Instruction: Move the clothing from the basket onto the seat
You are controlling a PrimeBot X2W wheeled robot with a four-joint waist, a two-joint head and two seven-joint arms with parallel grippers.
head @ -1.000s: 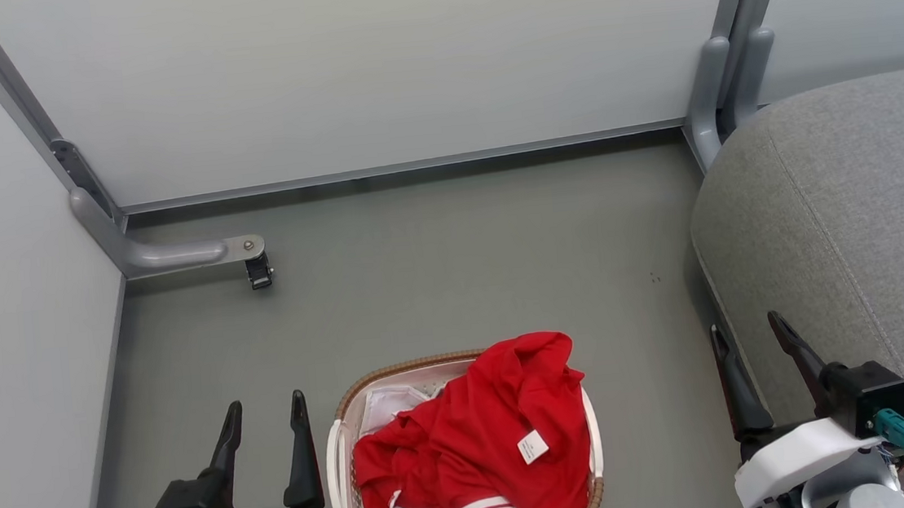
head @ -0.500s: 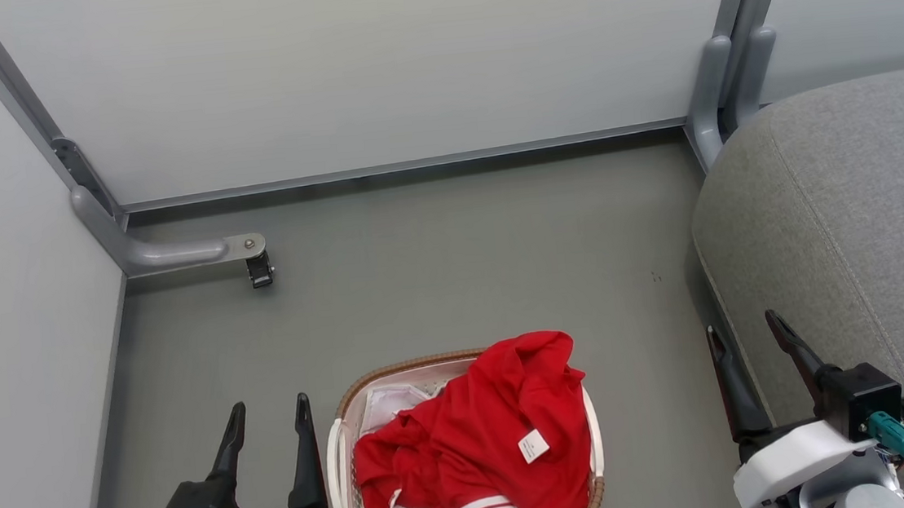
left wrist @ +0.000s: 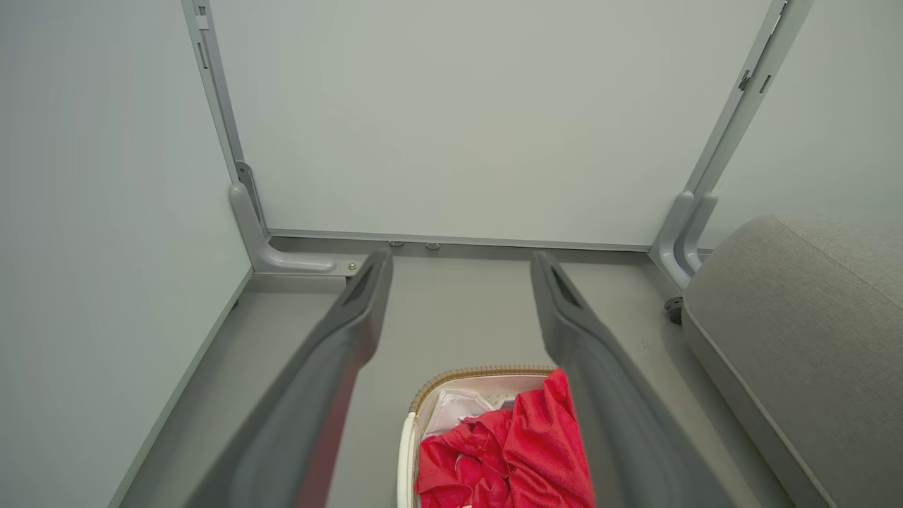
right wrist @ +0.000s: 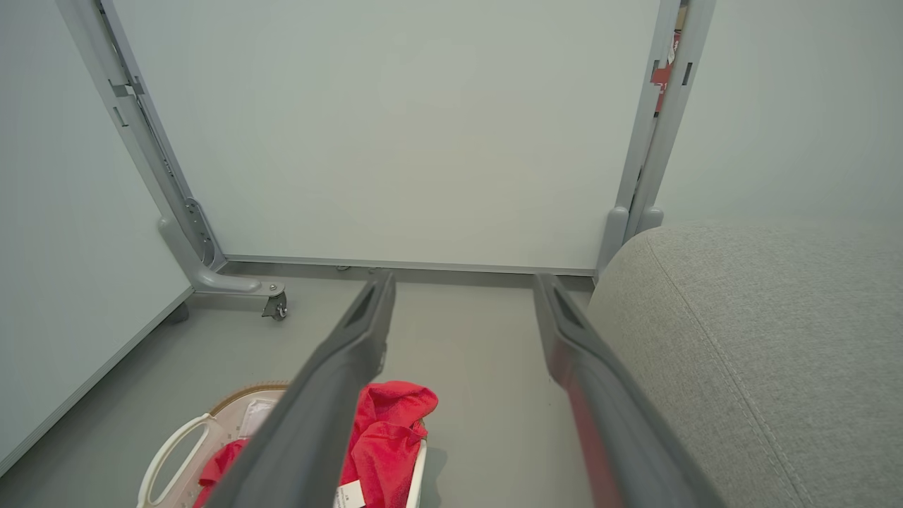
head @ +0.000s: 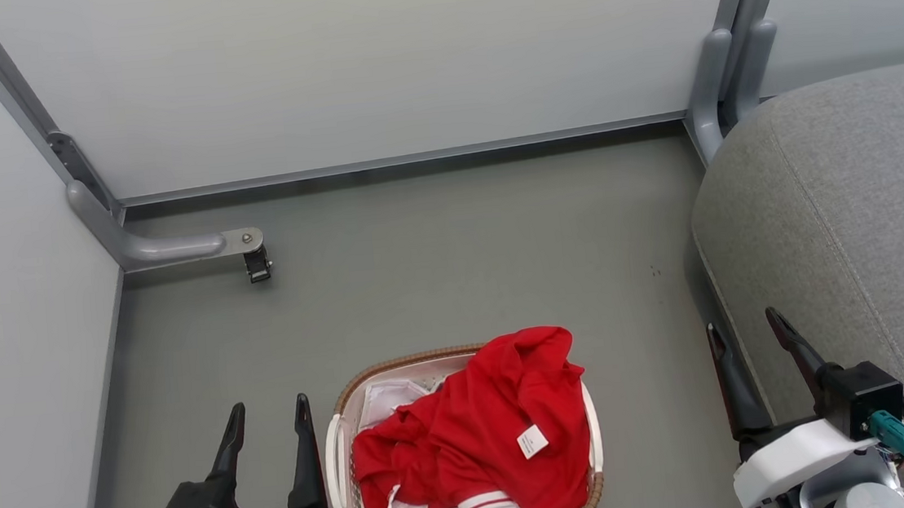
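Clothing (head: pixel 480 440) overhangs basket (head: pixel 396 366) rim, floor (head: pixel 653 400) strip before seat (head: pixel 865 201)

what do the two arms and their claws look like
Left claw: two long dark tapered fingers on a black block, bright green wrist shell, teal plug, small green light. Right claw: same fingers and block, white shell, teal plug with black cable.

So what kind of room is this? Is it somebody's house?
Probably a staged test corner, not a real house: pale partition panels on a grey frame with a caster wheel, smooth grey floor, and a grey seat beside a basket of red clothing.
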